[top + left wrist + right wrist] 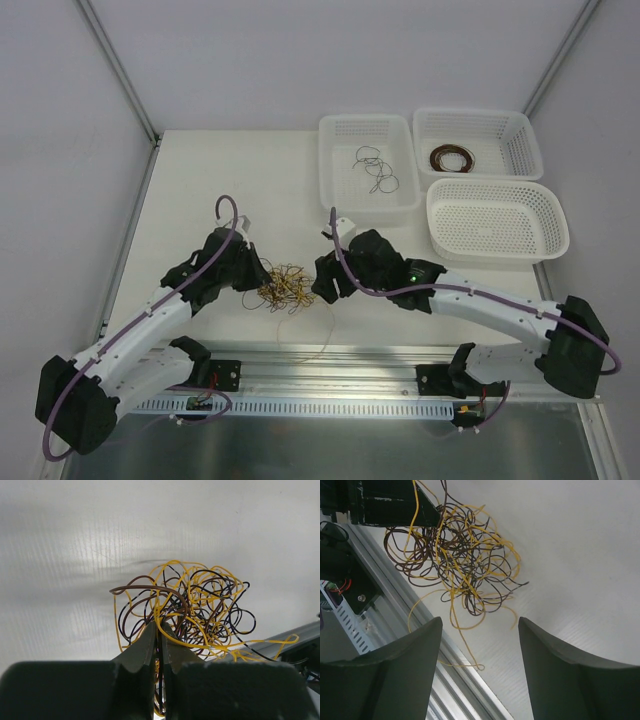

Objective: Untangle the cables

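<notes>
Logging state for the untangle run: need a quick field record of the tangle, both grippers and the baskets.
cable tangle: yellow, black and brown wires knotted together, on the table near its front edge, between the two arms
left gripper: shut on strands of the cable tangle
right gripper: open, holding nothing, just beside the tangle
left basket: a few loose black wires
far right basket: dark brown coil
near right basket: no cable visible in it
</notes>
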Robot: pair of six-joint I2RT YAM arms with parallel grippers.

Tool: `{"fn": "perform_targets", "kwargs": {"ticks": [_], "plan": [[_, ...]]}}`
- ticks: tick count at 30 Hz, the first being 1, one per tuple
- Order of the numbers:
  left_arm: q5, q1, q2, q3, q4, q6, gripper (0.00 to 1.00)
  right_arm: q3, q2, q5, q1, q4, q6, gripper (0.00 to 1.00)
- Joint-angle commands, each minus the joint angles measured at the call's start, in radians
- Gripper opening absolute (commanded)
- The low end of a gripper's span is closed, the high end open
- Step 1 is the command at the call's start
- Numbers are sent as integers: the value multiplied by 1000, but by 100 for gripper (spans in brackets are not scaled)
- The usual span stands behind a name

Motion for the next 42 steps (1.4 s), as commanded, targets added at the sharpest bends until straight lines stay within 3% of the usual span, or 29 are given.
{"fn": "perform_targets", "kwargs": {"ticks": [1, 3, 6, 9, 10, 12, 18, 25, 35, 42], "plan": [[35, -19, -24, -5, 15, -19, 0, 61, 92, -117, -1, 125, -13, 65], [33, -25, -30, -8, 17, -16, 0, 72, 124, -134, -1, 125, -10, 61], [30, -28, -41, -14, 15, -13, 0, 81, 164, -138, -1, 167, -5, 47], [1, -27, -50, -23, 14, 1, 0, 92, 158, -93, -2, 135, -30, 22], [-14, -27, -58, -26, 14, 4, 0, 92, 146, -82, -1, 134, -40, 7], [-54, -27, -58, -41, 9, 7, 0, 98, 95, -29, -2, 76, -57, 1], [-267, -24, -23, -46, -34, 5, 0, 133, -139, 258, -16, -186, -174, 1], [-405, 27, 56, -22, -95, -16, 0, 210, -466, 450, -93, -410, -221, 1], [-502, 251, 109, 32, -95, -16, 0, 319, -698, 556, -102, -583, -251, 0], [-572, 386, 210, 92, -95, -32, 4, 372, -768, 576, -102, -651, -254, 1]]}}
